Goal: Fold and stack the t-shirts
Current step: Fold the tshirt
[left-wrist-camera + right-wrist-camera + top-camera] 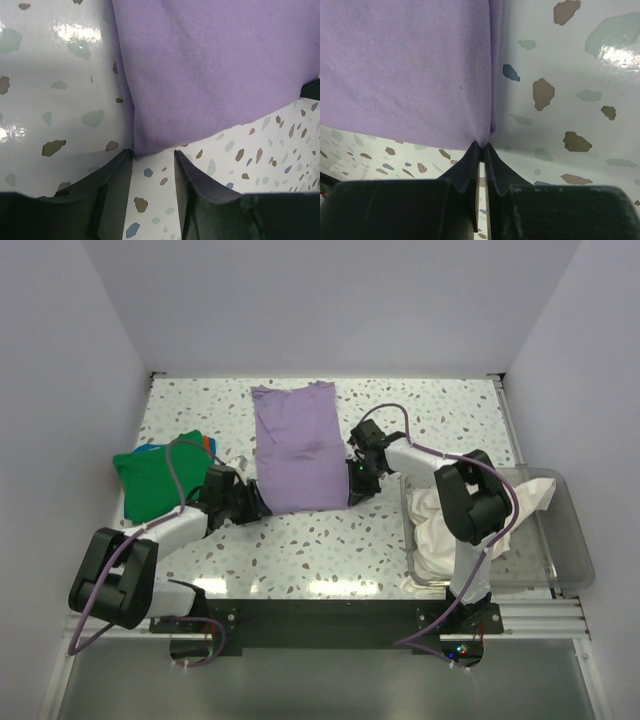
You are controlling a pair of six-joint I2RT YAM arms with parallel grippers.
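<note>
You see a soft, matt purple cloth shirt [298,448] on a smooth, shiny speckled table [200,405] and a clear plastic bin [572,552].

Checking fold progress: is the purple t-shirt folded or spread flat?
Folded: the purple t-shirt lies as a narrow rectangle, with no sleeves spread out.
</note>
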